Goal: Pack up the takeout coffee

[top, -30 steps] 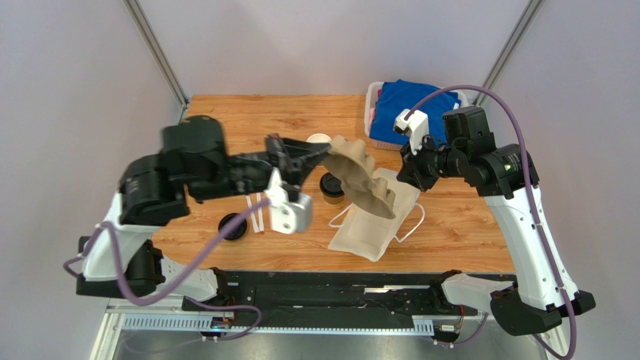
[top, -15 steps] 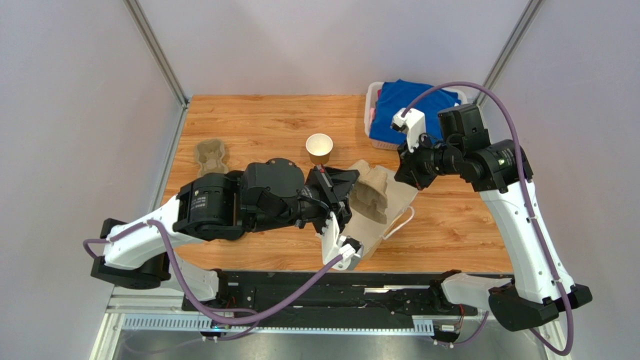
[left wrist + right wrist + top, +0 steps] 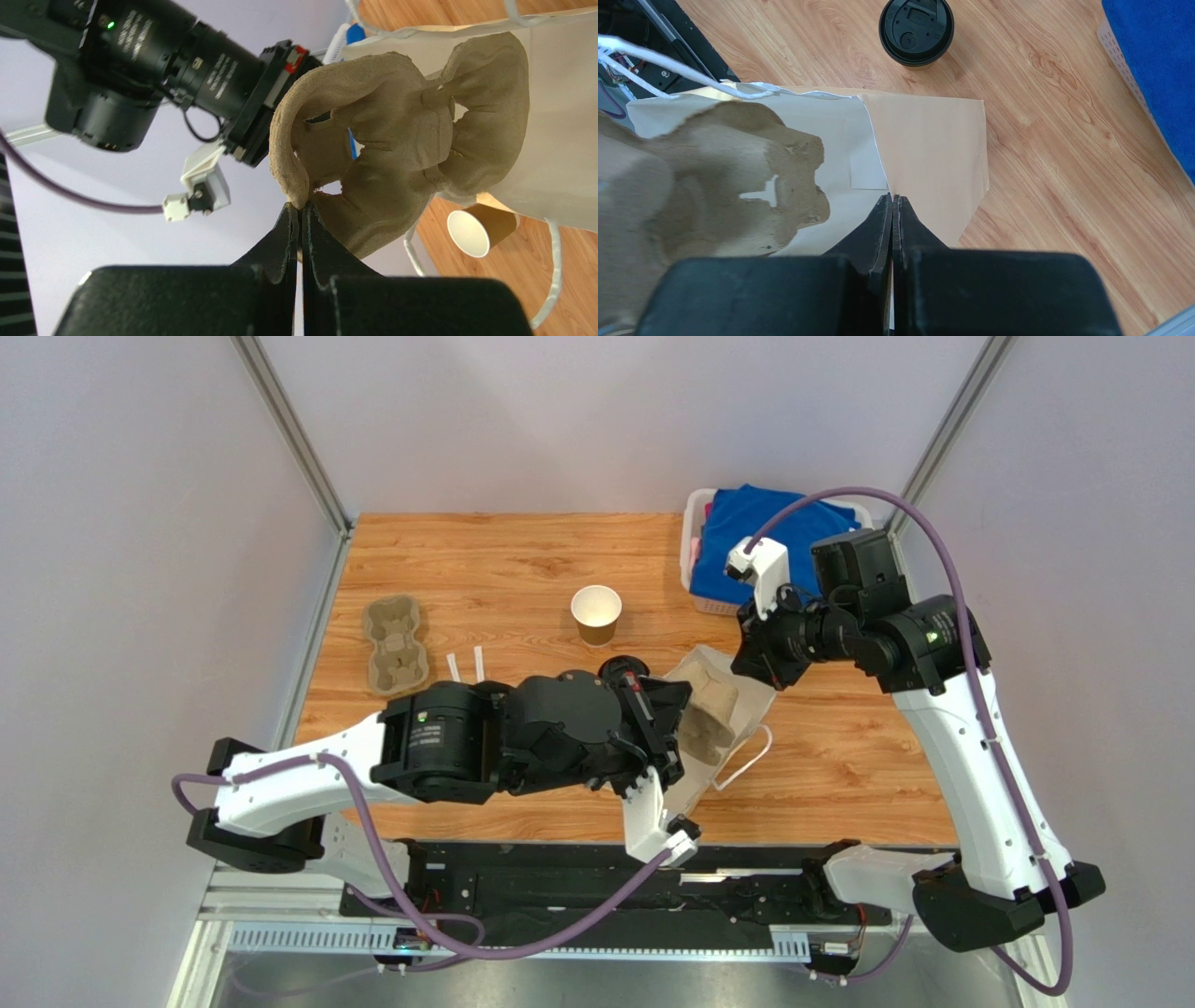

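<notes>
Left arm (image 3: 421,742) lies low, reaching across to the right; left gripper (image 3: 300,207) pinched tight on the rim of a cardboard tray (image 3: 393,140). Right arm (image 3: 982,756) stands tall, wrist bent left and down; right gripper (image 3: 892,199) clamped on a paper bag (image 3: 927,154) edge.

Operator: What's the count?

Inspector: You have two cups, one lidded cup (image 3: 917,31) and one open cup (image 3: 596,612). Two pulp trays, the left tray (image 3: 393,641) and the lifted tray (image 3: 400,140). One paper bag (image 3: 927,147). Two white sticks (image 3: 453,668). One basket (image 3: 693,546). One desk (image 3: 491,560).
</notes>
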You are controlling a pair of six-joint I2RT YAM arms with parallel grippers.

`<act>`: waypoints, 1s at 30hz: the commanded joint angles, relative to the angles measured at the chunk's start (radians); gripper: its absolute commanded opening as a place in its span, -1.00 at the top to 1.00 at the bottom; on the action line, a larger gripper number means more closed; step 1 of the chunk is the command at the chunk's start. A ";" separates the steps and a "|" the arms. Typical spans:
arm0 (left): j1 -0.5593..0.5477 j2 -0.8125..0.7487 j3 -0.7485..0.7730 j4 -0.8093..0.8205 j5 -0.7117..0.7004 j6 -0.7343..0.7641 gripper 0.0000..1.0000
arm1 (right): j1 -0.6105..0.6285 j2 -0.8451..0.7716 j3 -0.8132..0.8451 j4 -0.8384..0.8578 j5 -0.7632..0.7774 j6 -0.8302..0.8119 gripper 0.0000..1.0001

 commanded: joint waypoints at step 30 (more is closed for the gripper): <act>0.188 0.134 -0.127 -0.065 0.275 -0.152 1.00 | 0.080 -0.021 0.030 0.043 -0.075 -0.096 1.00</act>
